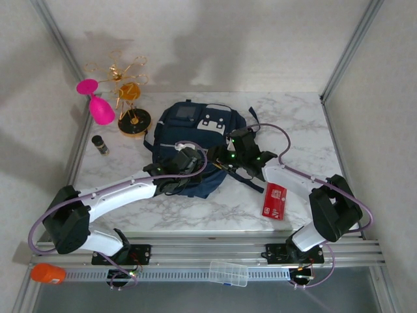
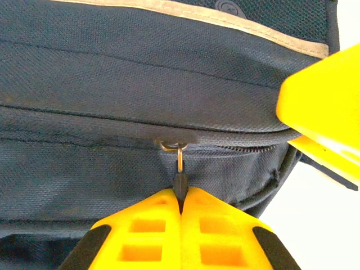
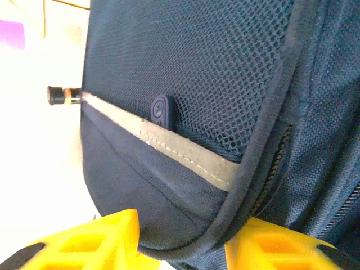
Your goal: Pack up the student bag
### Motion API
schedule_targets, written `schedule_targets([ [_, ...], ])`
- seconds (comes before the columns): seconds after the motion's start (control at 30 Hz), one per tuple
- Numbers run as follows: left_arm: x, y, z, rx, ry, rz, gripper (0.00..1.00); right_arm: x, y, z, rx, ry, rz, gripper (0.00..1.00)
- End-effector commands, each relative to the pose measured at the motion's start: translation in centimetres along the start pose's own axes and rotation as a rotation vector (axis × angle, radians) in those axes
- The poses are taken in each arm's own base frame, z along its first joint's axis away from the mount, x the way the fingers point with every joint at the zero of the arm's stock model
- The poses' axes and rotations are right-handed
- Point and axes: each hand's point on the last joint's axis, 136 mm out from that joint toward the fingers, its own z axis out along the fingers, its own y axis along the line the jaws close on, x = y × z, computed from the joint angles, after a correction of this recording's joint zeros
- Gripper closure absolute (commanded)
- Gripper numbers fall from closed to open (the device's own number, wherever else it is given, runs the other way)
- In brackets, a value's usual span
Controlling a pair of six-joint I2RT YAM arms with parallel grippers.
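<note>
Plainly navy, the student bag (image 1: 174,134) shows mesh (image 3: 214,67). The left pincer (image 2: 181,196) clamps its zipper pull (image 2: 180,181); the right pincer (image 3: 188,228) straddles its edge, grip unclear.

White arms (image 1: 124,192), black joints (image 1: 68,225), yellow hands (image 2: 181,197)

Robot lab cell, white panel walls (image 1: 260,39), alu frame rail (image 1: 208,248), marble-look tabletop (image 1: 215,212)

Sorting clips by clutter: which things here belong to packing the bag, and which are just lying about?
In the job: student bag; its zipper pull, pinched by the left tool; right tool straddling the bag's edge.
Lying about: red card, pink goblet, gold wire ornament, small dark bottle, clear plastic box, orange object; some may be packed later.
</note>
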Motion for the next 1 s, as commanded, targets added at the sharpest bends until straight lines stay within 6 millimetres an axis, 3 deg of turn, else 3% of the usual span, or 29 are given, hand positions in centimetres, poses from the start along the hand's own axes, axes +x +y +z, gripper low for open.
schedule_targets([
  [0.0,-0.7,0.1,-0.5,-0.013,-0.021,0.021,1.0,-1.4,3.0,-0.3,-0.083,-0.076,-0.012,0.58],
  [0.1,-0.5,0.2,-0.2,-0.023,-0.006,0.029,1.0,-2.2,2.2,0.4,-0.051,-0.117,-0.004,0.59],
  [0.2,-0.1,0.7,-0.2,-0.046,0.009,0.04,1.0,-2.9,2.7,0.4,-0.058,-0.141,-0.063,0.73],
  [0.33,1.4,0.1,-0.2,-0.008,0.063,0.044,1.0,-4.1,2.2,-1.2,0.016,-0.168,-0.185,0.99],
  [0.47,2.2,-2.1,-0.4,0.003,0.081,0.045,1.0,-5.8,1.5,-3.0,0.041,-0.126,-0.344,1.0],
  [0.6,1.9,-5.8,-0.2,0.044,0.075,0.007,1.0,-9.5,-1.3,-5.7,0.157,-0.106,-0.436,1.0],
  [0.67,1.6,-6.4,0.0,0.05,0.071,0.002,1.0,-11.0,-2.4,-7.0,0.201,-0.134,-0.436,1.0],
  [0.77,1.3,-3.3,0.8,-0.064,0.064,0.008,1.0,-12.2,-2.2,-8.1,0.181,-0.15,-0.435,1.0],
  [0.87,2.7,0.1,1.2,-0.104,0.114,0.024,1.0,-12.3,-1.4,-8.0,0.127,-0.131,-0.437,1.0],
  [0.97,4.2,4.0,1.7,-0.142,0.163,0.045,1.0,-12.3,-2.0,-7.5,0.151,-0.104,-0.431,1.0],
])
